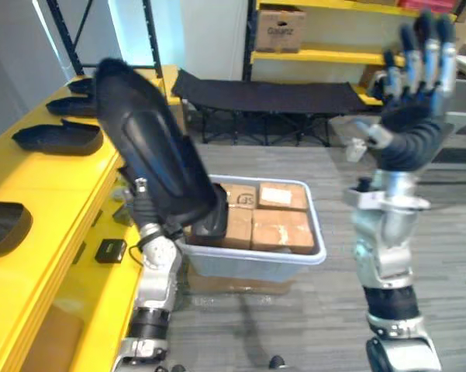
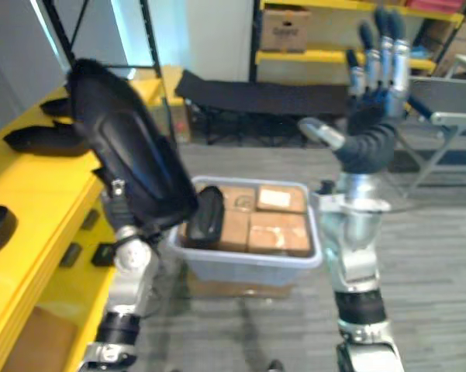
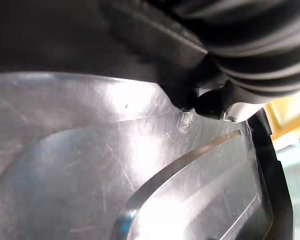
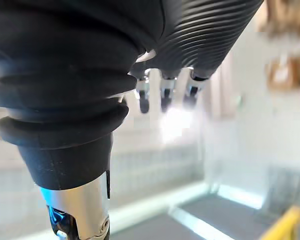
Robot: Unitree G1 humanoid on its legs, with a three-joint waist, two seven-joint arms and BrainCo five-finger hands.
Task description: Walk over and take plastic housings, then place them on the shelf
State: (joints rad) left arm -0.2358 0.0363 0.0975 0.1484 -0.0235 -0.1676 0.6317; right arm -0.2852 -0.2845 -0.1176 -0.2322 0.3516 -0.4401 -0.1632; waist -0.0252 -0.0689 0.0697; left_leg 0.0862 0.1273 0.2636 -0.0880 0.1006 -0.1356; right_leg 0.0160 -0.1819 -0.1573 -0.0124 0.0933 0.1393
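The black housing [image 1: 151, 151] is raised on the left hand [image 3: 269, 60], beside the yellow shelf [image 1: 46, 178]; how this hand grips it I cannot tell. The part looks light, stiff and glossy, so probably slippery; its rim seems the best place to hold. The right hand [image 1: 415, 81] is lifted, spread and empty. Other housings [image 1: 58, 139] already take shelf space, and a grey bin [image 1: 248, 260] of boxes [image 1: 283, 221] stands near.

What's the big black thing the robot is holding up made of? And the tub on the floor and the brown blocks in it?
The black housing looks like moulded plastic: smooth, shiny highlights, glossy inside. The tub seems pale grey plastic, with a rounded rim. The blocks are probably cardboard boxes: dull brown, with pale labels.
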